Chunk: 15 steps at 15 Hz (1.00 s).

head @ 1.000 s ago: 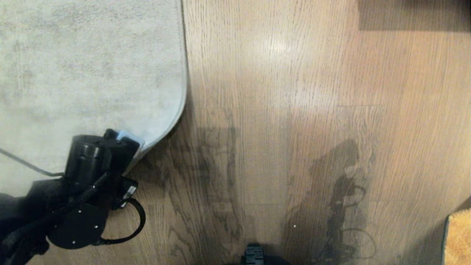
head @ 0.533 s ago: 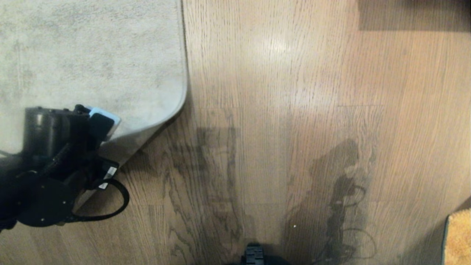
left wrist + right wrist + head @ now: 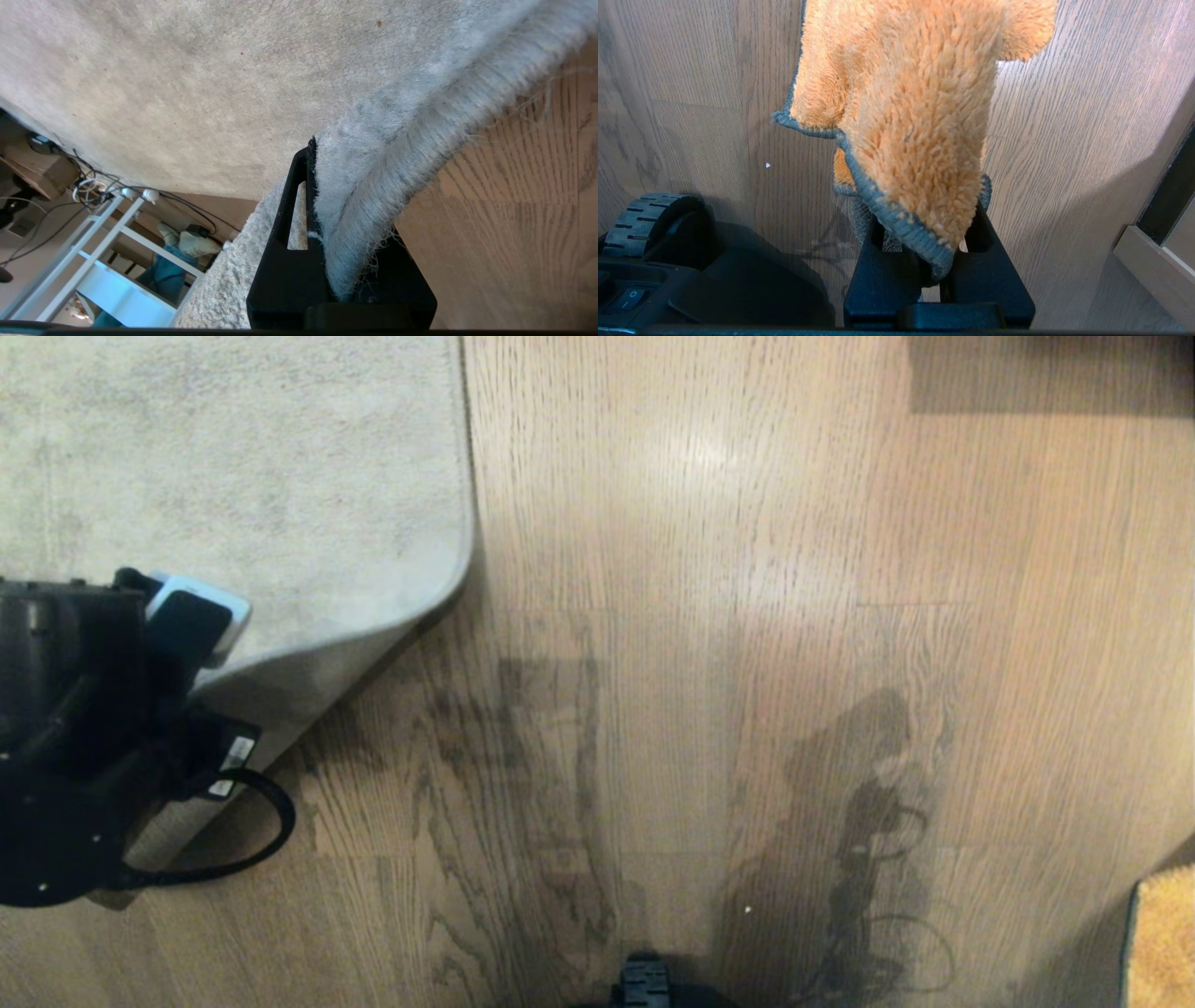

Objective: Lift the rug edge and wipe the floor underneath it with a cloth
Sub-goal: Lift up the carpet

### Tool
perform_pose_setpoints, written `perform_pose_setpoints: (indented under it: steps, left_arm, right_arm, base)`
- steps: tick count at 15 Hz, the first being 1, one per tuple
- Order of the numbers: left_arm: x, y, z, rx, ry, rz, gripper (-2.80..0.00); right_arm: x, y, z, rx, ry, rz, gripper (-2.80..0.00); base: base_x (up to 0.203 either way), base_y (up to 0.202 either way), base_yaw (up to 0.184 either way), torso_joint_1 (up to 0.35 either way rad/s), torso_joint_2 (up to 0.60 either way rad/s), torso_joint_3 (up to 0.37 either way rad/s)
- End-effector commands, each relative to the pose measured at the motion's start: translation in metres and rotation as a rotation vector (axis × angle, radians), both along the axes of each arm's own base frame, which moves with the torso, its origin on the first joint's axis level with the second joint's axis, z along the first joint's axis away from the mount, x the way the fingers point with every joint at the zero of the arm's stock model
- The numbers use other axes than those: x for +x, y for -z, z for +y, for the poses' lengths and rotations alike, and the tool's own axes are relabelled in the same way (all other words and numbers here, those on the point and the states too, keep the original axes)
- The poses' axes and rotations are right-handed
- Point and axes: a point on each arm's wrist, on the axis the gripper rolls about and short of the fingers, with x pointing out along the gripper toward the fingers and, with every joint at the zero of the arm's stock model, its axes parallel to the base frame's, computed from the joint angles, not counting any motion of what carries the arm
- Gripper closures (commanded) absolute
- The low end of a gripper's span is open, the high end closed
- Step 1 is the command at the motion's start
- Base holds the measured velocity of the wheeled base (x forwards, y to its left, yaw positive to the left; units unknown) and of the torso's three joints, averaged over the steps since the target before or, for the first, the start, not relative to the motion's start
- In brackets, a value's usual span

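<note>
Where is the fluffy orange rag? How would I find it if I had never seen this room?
Start at the brown wooden floor that fills most of the head view, then look to its lower right corner, far from the grey rug. The cloth hangs there, pinched in the right gripper. It is the only fluffy orange thing, with dark grey-green trim.

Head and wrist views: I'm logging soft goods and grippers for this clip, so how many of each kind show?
Rugs: 1, the rug edge pinched in the left gripper.
Cloths: 1, the cloth clamped in the right gripper.
Grippers: 2.
Total: 4.
</note>
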Motion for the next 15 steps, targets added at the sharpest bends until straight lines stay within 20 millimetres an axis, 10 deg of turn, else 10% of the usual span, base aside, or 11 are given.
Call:
perform_pose_setpoints:
  steps: [1, 15]
  left_arm:
    - [-0.008, -0.005, 0.004, 0.007, -0.002, -0.019, 0.0]
    - [-0.022, 0.003, 0.008, 0.01, 0.004, -0.009, 0.0]
  right_arm:
    - [0.0, 0.0, 0.0, -0.001, 0.0, 0.001, 0.0]
    - [0.0, 0.0, 0.0, -0.001, 0.0, 0.001, 0.0]
  base:
    - [0.0, 0.0, 0.0, 0.0, 0.0, 0.0]
    - [0.0, 0.0, 0.0, 0.0, 0.0, 0.0]
